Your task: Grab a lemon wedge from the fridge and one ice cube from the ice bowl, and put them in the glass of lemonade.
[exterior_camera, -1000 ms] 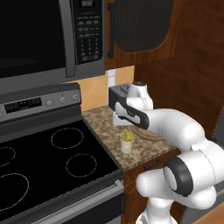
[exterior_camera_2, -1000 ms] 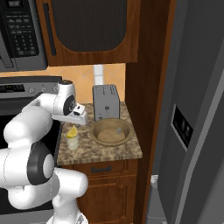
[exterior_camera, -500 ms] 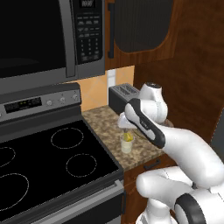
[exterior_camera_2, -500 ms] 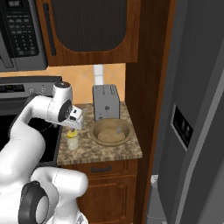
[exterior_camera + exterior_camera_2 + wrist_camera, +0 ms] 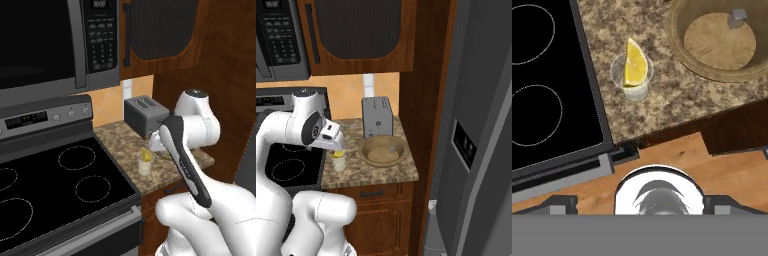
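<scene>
Since a second ago the arm has swung across — its fingers [image 5: 337,145] hang wide open above the glass of lemonade [image 5: 632,75], lemon wedge [image 5: 634,64] already inside. Next comes ice — the ice bowl [image 5: 682,55] sits just beside on the tabletop [image 5: 677,107].
</scene>
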You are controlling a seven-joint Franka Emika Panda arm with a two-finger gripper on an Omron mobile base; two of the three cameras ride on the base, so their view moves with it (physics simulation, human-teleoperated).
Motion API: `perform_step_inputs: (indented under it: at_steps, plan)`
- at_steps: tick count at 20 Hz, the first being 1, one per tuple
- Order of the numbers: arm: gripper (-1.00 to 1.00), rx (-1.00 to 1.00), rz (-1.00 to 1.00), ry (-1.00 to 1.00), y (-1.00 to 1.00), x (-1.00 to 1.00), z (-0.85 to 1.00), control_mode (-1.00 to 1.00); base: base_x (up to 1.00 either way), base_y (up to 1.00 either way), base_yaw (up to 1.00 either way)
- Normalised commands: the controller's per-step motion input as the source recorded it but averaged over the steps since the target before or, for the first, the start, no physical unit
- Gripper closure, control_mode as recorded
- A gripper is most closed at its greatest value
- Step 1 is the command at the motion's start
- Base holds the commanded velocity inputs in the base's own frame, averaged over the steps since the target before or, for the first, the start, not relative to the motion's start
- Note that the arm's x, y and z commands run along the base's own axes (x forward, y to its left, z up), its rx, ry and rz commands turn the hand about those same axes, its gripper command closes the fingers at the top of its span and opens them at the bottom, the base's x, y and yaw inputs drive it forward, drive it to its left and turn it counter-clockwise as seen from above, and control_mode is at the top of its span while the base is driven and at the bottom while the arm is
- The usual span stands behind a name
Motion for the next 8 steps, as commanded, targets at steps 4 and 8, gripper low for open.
perform_step_inputs:
  at_steps: [4, 8]
  plan:
    - [-1.0, 0.03, 0.07, 0.0, -0.27, -0.97, 0.06, -1.0, 0.0, 0.0, 0.0]
    - [-1.0, 0.07, 0.02, 0.0, -0.37, -0.82, 0.05, -1.0, 0.0, 0.0, 0.0]
